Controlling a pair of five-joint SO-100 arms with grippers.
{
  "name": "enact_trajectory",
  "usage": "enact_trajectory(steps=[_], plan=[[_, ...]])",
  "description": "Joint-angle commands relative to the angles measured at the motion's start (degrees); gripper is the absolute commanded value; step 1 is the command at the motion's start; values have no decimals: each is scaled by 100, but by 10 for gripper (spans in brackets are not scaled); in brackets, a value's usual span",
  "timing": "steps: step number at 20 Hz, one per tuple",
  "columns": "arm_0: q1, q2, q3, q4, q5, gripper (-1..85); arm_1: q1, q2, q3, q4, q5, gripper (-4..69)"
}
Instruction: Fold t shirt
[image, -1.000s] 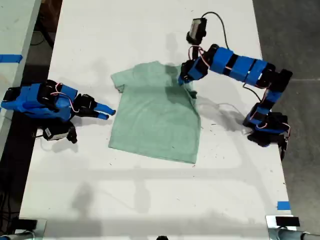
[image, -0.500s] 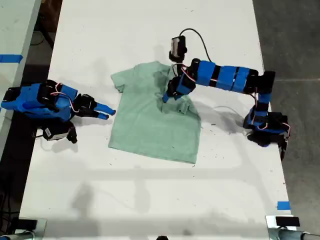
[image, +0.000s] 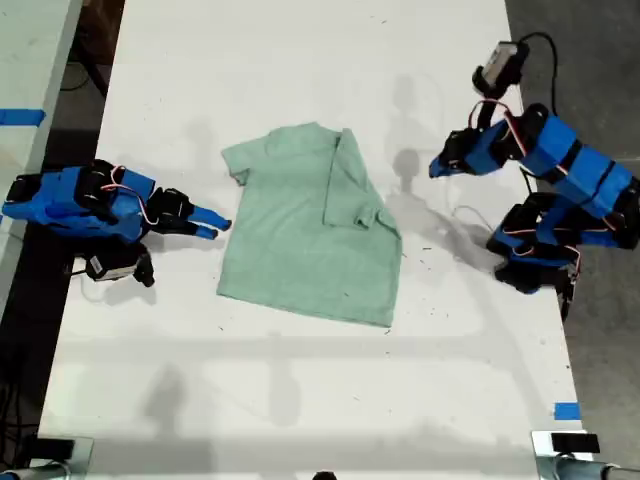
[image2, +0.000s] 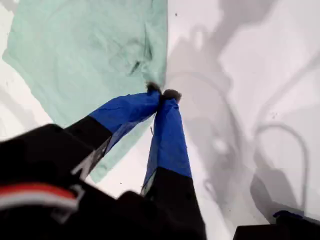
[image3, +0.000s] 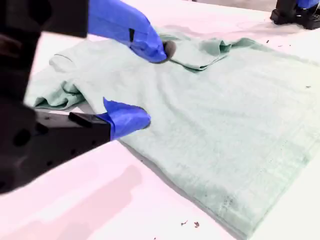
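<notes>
White tabletop (image: 300, 400) filled most of the exterior view, with dark floor along both sides. One small pale mint-green short-sleeved cloth t shirt (image: 300, 240) lay flat near the table's centre, neck toward twelve o'clock, and the sleeve on its three o'clock side was folded inward over the body; the other sleeve lay spread at about ten o'clock. Two blue arms were counted. At nine o'clock from the t shirt, my second gripper (image: 208, 226) (image3: 150, 85) rested low just beside the cloth's edge, its jaws spread apart with nothing between them. At about two o'clock, well apart from the t shirt, my first gripper (image: 436, 169) (image2: 162, 93) hung above bare table, its two blue fingers (image2: 170, 135) pressed together at the tips and holding nothing. One blue tape strip (image: 566, 411) sat at five o'clock.
</notes>
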Motion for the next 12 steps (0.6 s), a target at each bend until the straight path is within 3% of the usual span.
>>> enact_trajectory(steps=[1,2,4,8,10,12], plan=[[-114,53,-26,26,-88,172,-826,2074,2303,-853,756,11],[-114,53,-26,26,-88,172,-1160,2988,3059,-967,1037,11],[-114,53,-26,26,-88,172,-1582,4983,4228,-615,1354,12],[-123,53,-26,35,-88,172,-1767,4931,4667,-141,1345,40],[-123,53,-26,35,-88,172,-1723,4922,5142,-158,1881,128],[-123,53,-26,35,-88,172,-1696,4922,5142,-176,1767,114]])
